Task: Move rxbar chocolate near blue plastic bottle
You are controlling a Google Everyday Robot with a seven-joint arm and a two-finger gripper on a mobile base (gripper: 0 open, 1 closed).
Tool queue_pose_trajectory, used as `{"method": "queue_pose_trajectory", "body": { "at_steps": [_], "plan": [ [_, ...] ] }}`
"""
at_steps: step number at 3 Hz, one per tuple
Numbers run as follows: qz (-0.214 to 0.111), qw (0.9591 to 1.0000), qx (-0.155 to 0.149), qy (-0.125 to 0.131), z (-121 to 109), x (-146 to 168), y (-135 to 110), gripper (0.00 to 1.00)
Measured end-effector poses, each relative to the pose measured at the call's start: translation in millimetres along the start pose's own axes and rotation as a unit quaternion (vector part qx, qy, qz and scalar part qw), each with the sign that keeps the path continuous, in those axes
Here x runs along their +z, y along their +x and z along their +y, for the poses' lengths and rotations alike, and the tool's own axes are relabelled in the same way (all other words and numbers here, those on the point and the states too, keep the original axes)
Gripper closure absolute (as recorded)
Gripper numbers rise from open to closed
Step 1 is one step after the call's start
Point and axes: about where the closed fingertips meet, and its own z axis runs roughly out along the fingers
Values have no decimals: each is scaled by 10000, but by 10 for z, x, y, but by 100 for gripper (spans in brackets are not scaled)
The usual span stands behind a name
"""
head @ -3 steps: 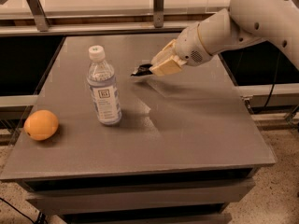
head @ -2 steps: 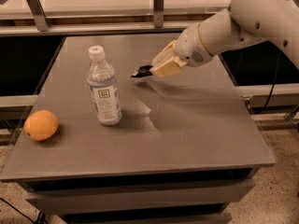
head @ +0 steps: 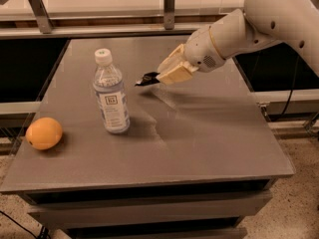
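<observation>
While the tool [head: 155, 77] was opening around the rxbar chocolate [head: 145, 79], at two o'clock from the blue plastic bottle [head: 110, 96], it needed to lower it gently beside the bottle, no bumping.

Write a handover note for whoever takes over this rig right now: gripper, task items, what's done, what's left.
Gripper: opening, the rxbar chocolate still between its fingers above the table, to the right of the bottle's cap.
Blue plastic bottle: upright, left of centre. An orange sits near the left edge.
Done: bar picked up.
Left: bring the bar closer to the bottle, set it down beside it, release.
</observation>
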Motion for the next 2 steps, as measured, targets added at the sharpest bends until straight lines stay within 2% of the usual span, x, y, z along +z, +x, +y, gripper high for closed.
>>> {"method": "queue_pose_trajectory", "body": {
  "at_steps": [2],
  "plan": [
    [-308,9983,-230,-437,116,75,-116,36]
  ]
}}
